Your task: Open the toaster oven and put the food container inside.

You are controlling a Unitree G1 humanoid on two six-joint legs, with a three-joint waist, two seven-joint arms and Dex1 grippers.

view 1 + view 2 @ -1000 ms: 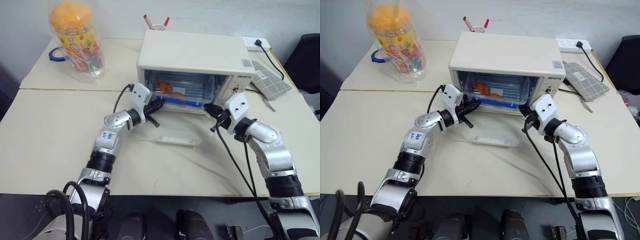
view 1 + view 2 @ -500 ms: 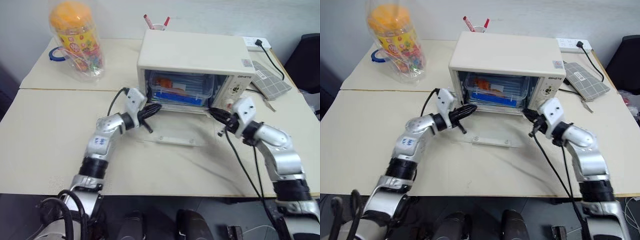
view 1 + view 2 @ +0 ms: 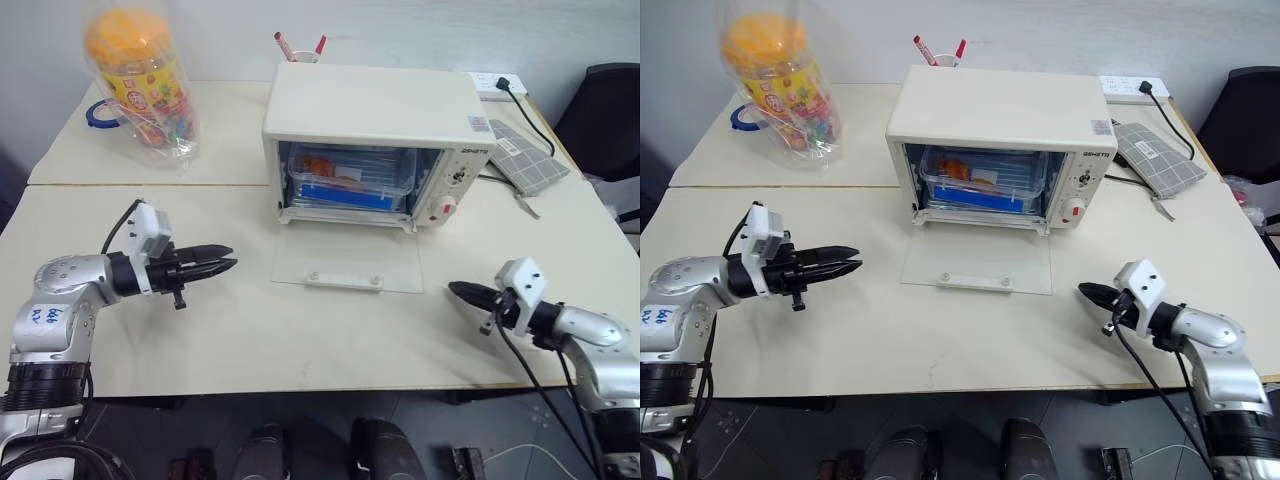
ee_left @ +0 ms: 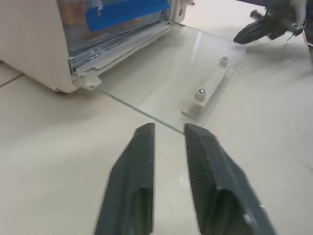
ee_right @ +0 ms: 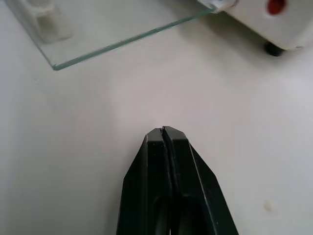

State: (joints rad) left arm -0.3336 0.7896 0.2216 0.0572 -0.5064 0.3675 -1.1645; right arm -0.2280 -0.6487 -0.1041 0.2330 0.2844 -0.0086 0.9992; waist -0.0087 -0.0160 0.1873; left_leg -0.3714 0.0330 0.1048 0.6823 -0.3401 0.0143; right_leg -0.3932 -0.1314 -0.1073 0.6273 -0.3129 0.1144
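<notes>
The cream-white toaster oven (image 3: 372,108) stands at the middle back of the table. Its glass door (image 3: 350,255) lies flat and open in front of it, white bar handle (image 3: 345,280) facing up. The food container (image 3: 350,178), clear with a blue clip, sits inside on the rack. My left gripper (image 3: 228,266) hovers over the table well to the left of the door, open a little and empty; the left wrist view shows its fingertips (image 4: 145,134) apart. Off the door's right front corner, my right gripper (image 3: 455,291) is shut and empty, its fingertips (image 5: 163,131) pressed together.
A tall clear jar with an orange lid (image 3: 138,85) and a blue tape roll (image 3: 97,112) stand at the back left. A cup of pens (image 3: 298,50) is behind the oven. A power strip (image 3: 490,82), a grey pouch (image 3: 520,152) and a black chair (image 3: 610,110) are at the right.
Both arms have pulled back from the oven's mouth toward the table's sides and front. The left gripper's fingers have parted. The food container stays inside the oven.
</notes>
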